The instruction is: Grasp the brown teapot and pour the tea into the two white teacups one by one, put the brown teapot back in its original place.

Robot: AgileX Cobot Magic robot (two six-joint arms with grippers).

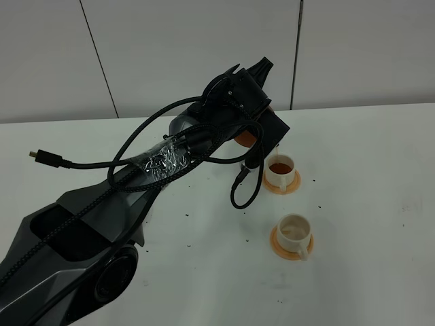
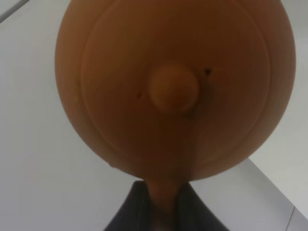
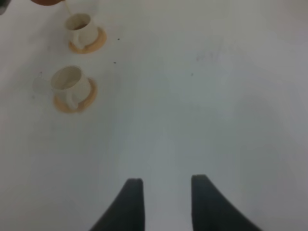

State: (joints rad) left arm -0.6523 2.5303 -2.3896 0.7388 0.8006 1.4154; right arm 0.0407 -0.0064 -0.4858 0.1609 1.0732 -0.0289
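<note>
My left gripper (image 2: 163,204) is shut on the loop handle of the brown teapot (image 2: 173,89), whose lid and knob fill the left wrist view. From above, the teapot (image 1: 246,138) is mostly hidden behind my left arm (image 1: 231,102) and hangs tilted over the far white teacup (image 1: 280,170). A thin stream of tea (image 1: 277,151) falls into this cup, which holds dark tea. The near white teacup (image 1: 293,231) looks pale inside. My right gripper (image 3: 166,202) is open over bare table, well away from both cups (image 3: 79,26) (image 3: 70,82). The teapot's original place is hidden.
Each cup stands on a small orange saucer (image 1: 296,183) (image 1: 279,248). Small dark specks (image 1: 246,239) are scattered on the white table (image 1: 374,204). A black cable (image 1: 51,159) loops off the left arm. A grey wall runs behind the table.
</note>
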